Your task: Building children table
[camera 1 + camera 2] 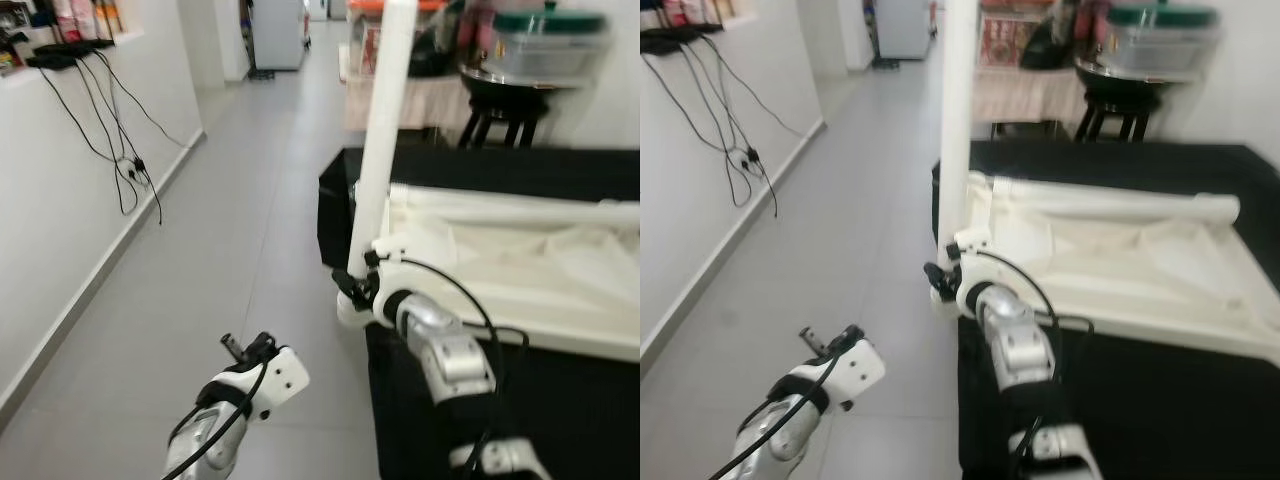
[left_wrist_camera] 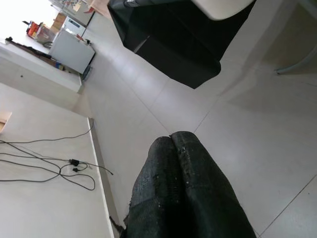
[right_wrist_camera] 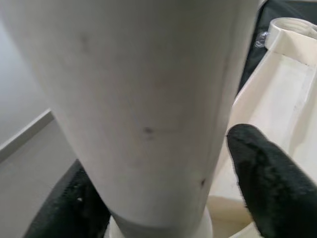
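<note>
In the left eye view, the right gripper [image 1: 352, 287] sits at the foot of the upright white table leg [image 1: 384, 130], which rises from the corner of the upturned white tabletop [image 1: 520, 270] just behind it. The left gripper [image 1: 238, 349] hangs over the floor, well apart.

In the left wrist view, its 2 fingers [image 2: 183, 193] are pressed together, holding nothing.

In the right wrist view, the leg stands between 2 spread fingers [image 3: 267, 173]; contact is unclear. If the leg is not seated, a push could tilt it. The joint itself is hidden.

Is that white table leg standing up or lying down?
Upright: the white table leg rises from the upturned tabletop's corner, right hand around its base.
</note>
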Controlling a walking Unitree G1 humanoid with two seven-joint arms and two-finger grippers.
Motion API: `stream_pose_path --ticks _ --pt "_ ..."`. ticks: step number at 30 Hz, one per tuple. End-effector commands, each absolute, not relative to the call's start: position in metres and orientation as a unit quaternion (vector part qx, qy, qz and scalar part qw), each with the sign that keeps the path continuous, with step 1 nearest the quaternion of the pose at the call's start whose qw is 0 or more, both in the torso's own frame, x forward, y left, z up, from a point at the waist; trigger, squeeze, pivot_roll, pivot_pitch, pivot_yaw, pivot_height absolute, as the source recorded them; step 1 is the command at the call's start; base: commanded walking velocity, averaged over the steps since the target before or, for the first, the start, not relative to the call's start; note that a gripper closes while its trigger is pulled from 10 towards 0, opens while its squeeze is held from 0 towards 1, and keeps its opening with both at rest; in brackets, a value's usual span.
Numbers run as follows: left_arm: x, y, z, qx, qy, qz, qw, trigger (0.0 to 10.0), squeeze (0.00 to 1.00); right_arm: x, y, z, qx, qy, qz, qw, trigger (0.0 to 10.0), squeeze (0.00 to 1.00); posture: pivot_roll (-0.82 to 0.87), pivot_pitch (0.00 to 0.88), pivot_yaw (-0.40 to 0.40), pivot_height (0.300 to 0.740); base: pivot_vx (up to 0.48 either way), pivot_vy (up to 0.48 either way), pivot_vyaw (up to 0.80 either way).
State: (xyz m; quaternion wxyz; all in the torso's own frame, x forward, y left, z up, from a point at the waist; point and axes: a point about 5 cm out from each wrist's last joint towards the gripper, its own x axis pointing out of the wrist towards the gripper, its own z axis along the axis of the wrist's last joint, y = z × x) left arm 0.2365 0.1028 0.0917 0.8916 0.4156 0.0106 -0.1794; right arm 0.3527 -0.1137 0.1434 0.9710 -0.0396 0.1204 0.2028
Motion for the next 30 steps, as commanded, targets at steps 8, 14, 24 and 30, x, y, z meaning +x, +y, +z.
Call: stream_pose_path --ticks 8,14,24,30 --pt "0.231 0.102 0.090 0.418 0.020 -0.183 0.889 10.0 0.00 0.380 -0.103 0.189 -0.070 0.030 0.357 0.931 10.0 0.00 0.06 0.002 -0.037 0.740 0.000 0.000 0.00" --pt "0.221 0.099 0.093 0.418 0.016 -0.183 0.890 10.0 0.00 0.383 -0.091 0.204 -0.069 0.014 0.459 0.886 10.0 0.00 0.08 0.031 -0.035 0.740 0.000 0.000 0.00" --pt "0.199 0.095 0.099 0.420 0.009 -0.182 0.889 10.0 0.00 0.387 -0.074 0.207 -0.079 0.025 0.529 0.845 10.0 0.00 0.14 0.092 -0.030 0.740 0.000 0.000 0.00" --pt "0.189 0.096 0.103 0.422 0.008 -0.181 0.888 10.0 0.00 0.384 -0.073 0.201 -0.073 0.037 0.557 0.827 10.0 0.00 0.15 0.112 -0.015 0.740 0.000 0.000 0.00"
